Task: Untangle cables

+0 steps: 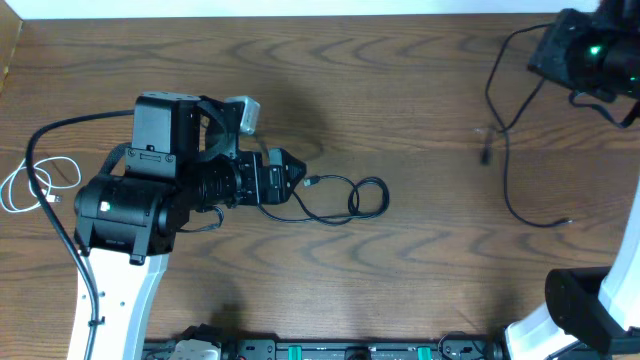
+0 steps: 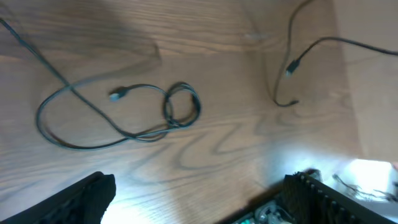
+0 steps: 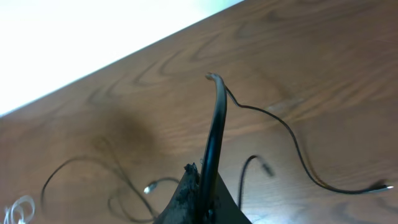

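Note:
A black cable with a small coil lies on the table at the centre, its plug end just off my left gripper. In the left wrist view the coil lies ahead of the open, empty left gripper. My right gripper is raised at the far right and shut on a second black cable, which hangs down and trails on the table. In the right wrist view the right gripper pinches this cable. A short white cable lies at the left edge.
The wooden table runs to a pale edge at the back. The left arm's thick black cable arcs beside the white cable. Black equipment lines the front edge. The white cable also shows in the right wrist view.

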You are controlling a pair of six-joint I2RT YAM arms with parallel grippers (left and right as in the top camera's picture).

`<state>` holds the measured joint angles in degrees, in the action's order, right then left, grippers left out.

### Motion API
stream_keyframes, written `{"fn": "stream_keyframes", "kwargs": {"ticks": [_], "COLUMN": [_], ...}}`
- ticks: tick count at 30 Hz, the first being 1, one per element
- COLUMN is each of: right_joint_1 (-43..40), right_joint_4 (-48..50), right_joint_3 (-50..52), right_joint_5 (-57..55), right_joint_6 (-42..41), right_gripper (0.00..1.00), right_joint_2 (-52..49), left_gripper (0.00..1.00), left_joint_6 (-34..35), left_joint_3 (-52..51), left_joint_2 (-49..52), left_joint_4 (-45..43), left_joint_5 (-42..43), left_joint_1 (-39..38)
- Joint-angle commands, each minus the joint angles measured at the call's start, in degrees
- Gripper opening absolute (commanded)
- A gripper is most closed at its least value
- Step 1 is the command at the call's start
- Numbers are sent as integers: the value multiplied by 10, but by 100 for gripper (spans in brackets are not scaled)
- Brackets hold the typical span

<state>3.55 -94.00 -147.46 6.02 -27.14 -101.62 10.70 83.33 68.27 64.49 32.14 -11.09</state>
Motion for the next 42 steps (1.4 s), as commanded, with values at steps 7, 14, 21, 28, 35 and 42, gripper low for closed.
{"fn": "stream_keyframes", "kwargs": {"ticks": [7, 14, 21, 28, 35, 42], "right_joint_1": [103, 174, 223, 269, 298, 314], "right_joint_4": [2, 16, 19, 55, 80, 84], "right_joint_3": [2, 2, 2, 2, 2, 2], "right_joint_5": [66, 66, 67, 96, 171, 200], "right_joint_6": [19, -63, -93, -116, -151, -150], "right_gripper": [1, 2, 1, 1, 2, 2], "right_joint_2": [-14, -61, -112, -132, -132, -132], "left_gripper": [92, 92, 92, 92, 91, 68], "left_joint_6": [25, -54, -69, -85, -85, -85], "left_joint_3": [4, 4, 4, 4, 4, 4], "left_joint_2": [7, 7, 7, 7, 18, 47], "left_joint_4": [-7, -14, -41, -87, -104, -113], "left_joint_5": [26, 139, 155, 129, 111, 102], "left_joint_1": [-3, -7, -42, -97, -103, -103]}}
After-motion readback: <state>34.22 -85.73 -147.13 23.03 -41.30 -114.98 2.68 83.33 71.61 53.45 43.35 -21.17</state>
